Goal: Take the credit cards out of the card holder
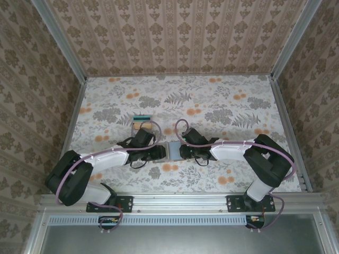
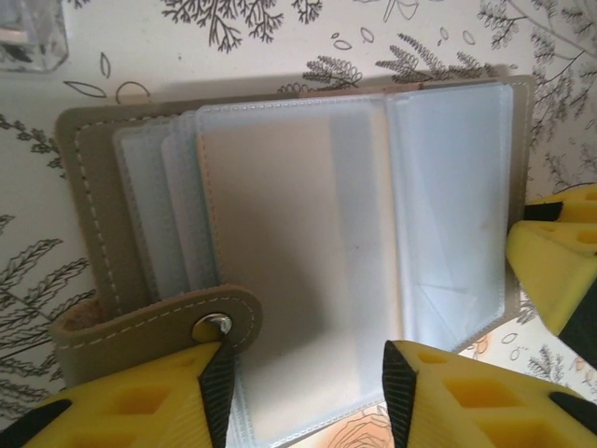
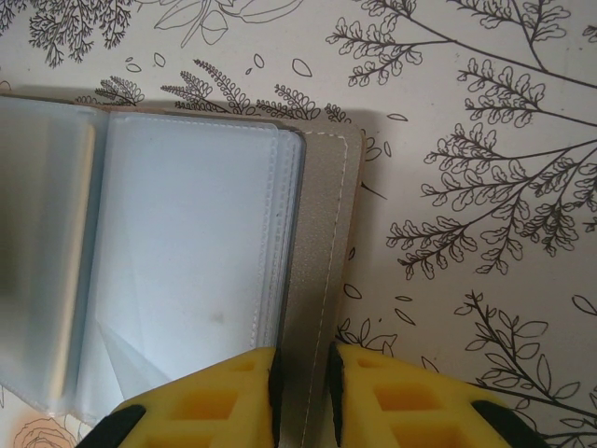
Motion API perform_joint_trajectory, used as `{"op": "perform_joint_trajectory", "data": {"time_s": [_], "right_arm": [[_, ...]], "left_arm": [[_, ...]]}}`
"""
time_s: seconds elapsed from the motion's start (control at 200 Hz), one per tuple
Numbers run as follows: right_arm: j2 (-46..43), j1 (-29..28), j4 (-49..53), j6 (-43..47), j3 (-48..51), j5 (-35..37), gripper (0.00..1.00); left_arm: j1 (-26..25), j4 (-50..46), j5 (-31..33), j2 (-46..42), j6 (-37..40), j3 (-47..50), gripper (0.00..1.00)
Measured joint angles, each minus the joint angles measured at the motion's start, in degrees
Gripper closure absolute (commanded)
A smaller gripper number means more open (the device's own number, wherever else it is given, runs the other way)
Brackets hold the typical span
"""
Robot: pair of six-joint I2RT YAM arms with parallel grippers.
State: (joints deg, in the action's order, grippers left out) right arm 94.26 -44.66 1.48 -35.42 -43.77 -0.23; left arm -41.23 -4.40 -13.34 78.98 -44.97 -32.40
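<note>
On table [image 2: 261, 56], stitched card holder [image 2: 298, 261] (glossy)

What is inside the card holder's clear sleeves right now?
One orange-tan card shows through the top sleeve of the card holder. The rightmost sleeve looks empty. The sleeves stacked beneath are covered, so their contents cannot be seen.

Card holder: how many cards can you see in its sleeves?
1: a tan card in the front sleeve of the open card holder. The right-hand sleeve looks empty. The stacked sleeves behind may hide more.
</note>
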Motion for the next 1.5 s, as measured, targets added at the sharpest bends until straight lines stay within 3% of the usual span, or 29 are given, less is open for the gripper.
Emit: {"op": "perform_joint_trajectory", "data": {"time_s": [0.585,0.685,0.75,1.17,1.5], "right_arm": [[0.11,0.00,-0.04,0.00,0.00,0.00,0.76],[0.11,0.00,-0.04,0.00,0.00,0.00,0.76],[0.11,0.00,-0.04,0.00,0.00,0.00,0.76],[-0.33,0.00,-0.66,-0.85,0.61,0.31,0.75],[-6.51,0.59,-1.07,-1.73,4.24,3.10,0.73]], "left_arm": [[-1.49,2.36,-2.32,0.07,-0.22,0.00,0.42],[-1.51,2.47,-2.51,0.07,-0.46,0.00,0.22],[-1.62,2.84,-2.82,0.04,-0.42,-0.24,0.16],[-4.68,2.34,-2.29,0.46,0.15,-3.87,0.28],[-6.93,4.15,-2.56,7.45,0.22,-9.18,0.37]]}}
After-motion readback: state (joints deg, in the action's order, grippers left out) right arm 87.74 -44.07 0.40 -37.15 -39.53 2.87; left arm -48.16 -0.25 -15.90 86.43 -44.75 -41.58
